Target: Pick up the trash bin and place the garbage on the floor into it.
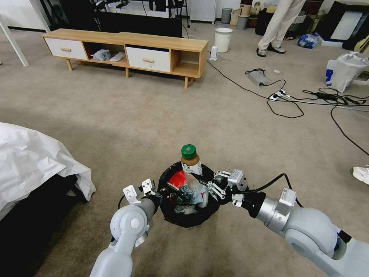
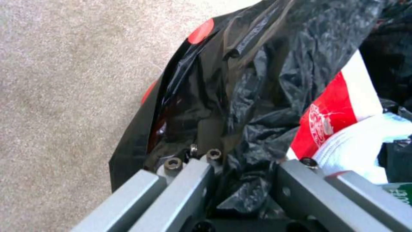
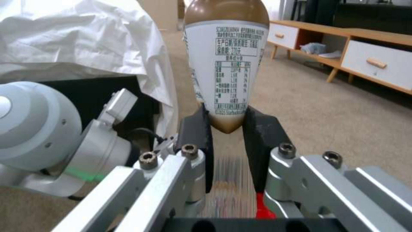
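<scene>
Beige carpet floor (image 1: 153, 115) under wooden cabinet (image 1: 127, 48), cables (image 1: 284, 100).

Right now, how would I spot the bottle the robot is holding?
Look at the carpet in front of the robot, where the black-bagged trash bin sits between its arms. Above the bin, the right gripper holds the bottle in its jaws. It is brown, with a white label and green cap.

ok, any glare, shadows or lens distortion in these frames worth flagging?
Head view: wide lens slightly bows the wooden cabinet; soft light, faint shadow beneath it. Left wrist view: glare streaks on the trash bin liner where the left tool grips its rim. Right wrist view: white sheet washed out, vertical smearing under the bottle held by the right tool.
</scene>
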